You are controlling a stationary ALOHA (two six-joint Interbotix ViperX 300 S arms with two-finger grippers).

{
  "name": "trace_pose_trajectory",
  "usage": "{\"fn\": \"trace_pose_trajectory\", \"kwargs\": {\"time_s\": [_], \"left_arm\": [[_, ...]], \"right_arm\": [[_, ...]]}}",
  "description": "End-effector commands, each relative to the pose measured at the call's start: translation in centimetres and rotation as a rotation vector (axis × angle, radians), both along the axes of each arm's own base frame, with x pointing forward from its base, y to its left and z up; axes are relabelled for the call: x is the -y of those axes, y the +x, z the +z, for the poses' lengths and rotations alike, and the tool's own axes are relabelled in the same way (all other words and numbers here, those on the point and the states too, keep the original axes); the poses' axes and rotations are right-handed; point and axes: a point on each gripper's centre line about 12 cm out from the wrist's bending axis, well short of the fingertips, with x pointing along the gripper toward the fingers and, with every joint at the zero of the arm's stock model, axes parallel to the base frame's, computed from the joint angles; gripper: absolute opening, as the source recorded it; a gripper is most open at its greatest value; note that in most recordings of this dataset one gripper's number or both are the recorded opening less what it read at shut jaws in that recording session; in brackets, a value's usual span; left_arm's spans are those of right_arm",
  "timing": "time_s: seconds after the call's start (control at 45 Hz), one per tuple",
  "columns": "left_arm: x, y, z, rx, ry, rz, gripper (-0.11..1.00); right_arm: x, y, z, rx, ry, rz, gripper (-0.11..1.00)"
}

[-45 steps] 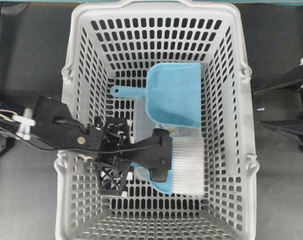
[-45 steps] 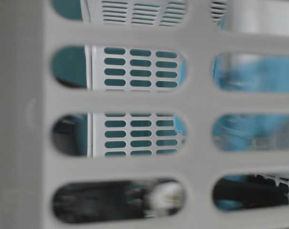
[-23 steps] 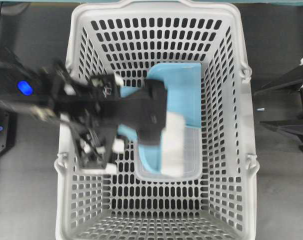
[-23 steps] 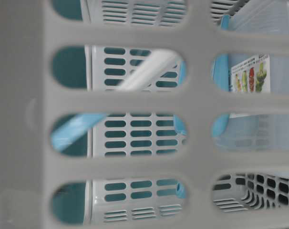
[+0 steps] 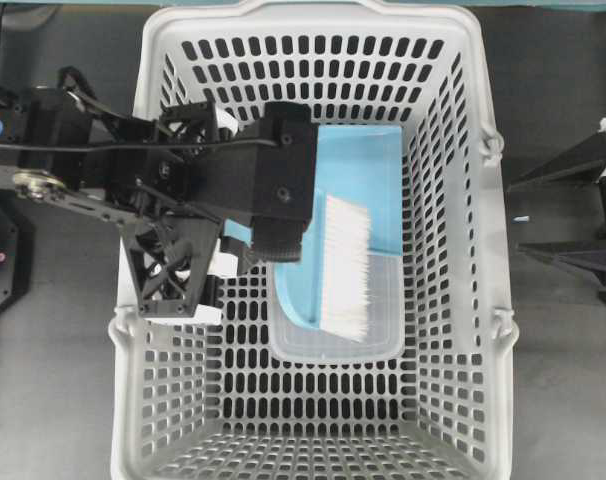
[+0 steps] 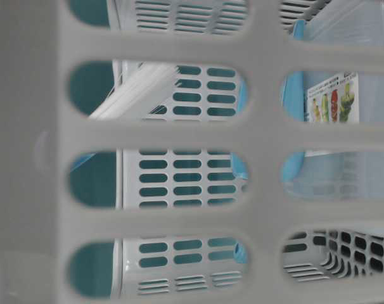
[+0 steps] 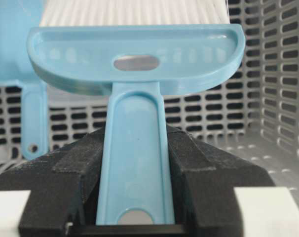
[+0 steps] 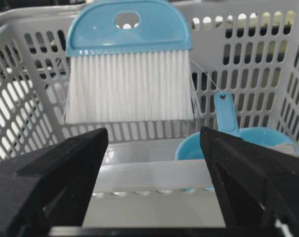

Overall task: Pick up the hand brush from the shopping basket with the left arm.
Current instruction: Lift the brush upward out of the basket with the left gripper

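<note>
The light-blue hand brush (image 5: 345, 268) hangs above the floor of the grey shopping basket (image 5: 453, 300), its white bristles pointing right. My left gripper (image 5: 276, 243) is raised over the basket's left half. In the left wrist view my left gripper (image 7: 134, 148) is shut on the brush's thin handle (image 7: 134, 168), with the fan-shaped head (image 7: 134, 49) just beyond the fingers. The right wrist view shows the brush (image 8: 130, 59) hanging ahead of my open, empty right gripper (image 8: 152, 163). My right gripper (image 5: 516, 215) stays outside the basket's right wall.
A light-blue dustpan (image 5: 358, 180) lies in the basket's back half, partly under the brush. A small clear plastic tray (image 5: 338, 345) sits on the basket floor below the bristles. Through the basket wall, the table-level view shows the tray's label (image 6: 331, 98).
The left arm has risen from low in the basket and swung toward the back left, carrying the brush up off the floor. The clear tray is now uncovered.
</note>
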Motion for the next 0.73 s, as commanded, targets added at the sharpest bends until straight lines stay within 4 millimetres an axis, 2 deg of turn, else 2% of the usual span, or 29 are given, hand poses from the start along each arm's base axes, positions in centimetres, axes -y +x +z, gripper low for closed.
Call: {"fn": "trace_pose_trajectory", "kwargs": {"time_s": [0.0,0.711], "left_arm": [[-0.1,-0.4,1.7,0.049,-0.001,-0.002,0.26],[0.7,0.4,0.6,0.022,0.003,-0.02,0.26]], "right_arm": [[0.0,0.1,0.3,0.01,0.006,0.0,0.72],[0.0,0.1,0.3,0.01,0.006,0.0,0.72]]}}
